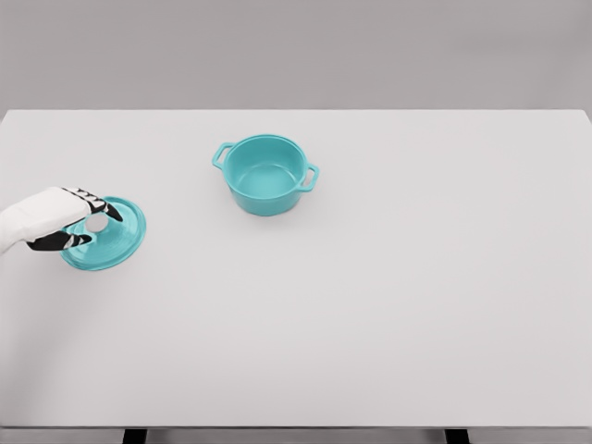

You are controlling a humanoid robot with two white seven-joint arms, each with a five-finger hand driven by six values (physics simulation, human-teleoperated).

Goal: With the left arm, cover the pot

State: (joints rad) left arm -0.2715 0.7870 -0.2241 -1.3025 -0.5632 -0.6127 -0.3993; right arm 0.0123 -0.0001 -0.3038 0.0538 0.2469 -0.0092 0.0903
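A teal pot [265,174] with two side handles stands uncovered on the white table [370,305], a little left of centre towards the back. Its teal lid [116,239] lies flat near the table's left edge, well to the left of the pot and nearer to me. The lid's white knob [95,223] shows between the fingers of my left hand [100,228], which reaches in from the left edge. The fingers curl over the knob from above and the thumb closes in from below. The hand hides the lid's left part.
The table's far edge runs just behind the pot, with a grey wall beyond it. Nothing else is on the table, and bare surface lies between the lid and the pot.
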